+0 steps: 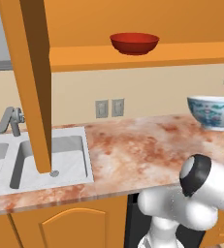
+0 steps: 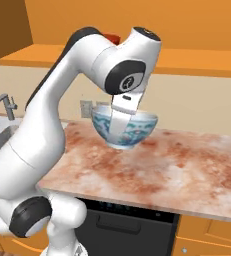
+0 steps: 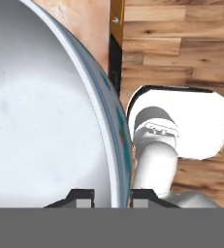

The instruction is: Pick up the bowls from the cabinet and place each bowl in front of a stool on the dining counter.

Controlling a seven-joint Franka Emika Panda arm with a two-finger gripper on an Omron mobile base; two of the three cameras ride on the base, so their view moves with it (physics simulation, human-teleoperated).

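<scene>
The white bowl (image 2: 125, 128), deep and round with blue patterning and touches of red and green on its outside, hangs in the air above the counter (image 2: 187, 165). The gripper (image 3: 112, 197) pinches its rim, 1 dark fingertip inside the bowl and 1 outside, as the hand view shows. In that view the bowl's inside is plain, smooth and pale grey-white, with a thin bluish edge; most of the bowl is cut off by the left and top borders. In the left base view the bowl (image 1: 211, 112) sits at the right edge, partly cut off by the arm.

The red bowl (image 1: 134, 42), wide, shallow and glossy, rests on the plain orange shelf (image 1: 181, 54) of the cabinet. The flat orange door (image 1: 32, 82) stands open, edge toward the camera.

The counter is pinkish-brown marbled stone, polished. A white, stone-like sink (image 1: 50, 160) with 2 basins is set into it, partly hidden behind the door, with a grey faucet (image 1: 10, 120) behind. 2 grey outlets (image 1: 109, 108) sit on the beige wall. In the right base view, the arm hides most of the red bowl.
</scene>
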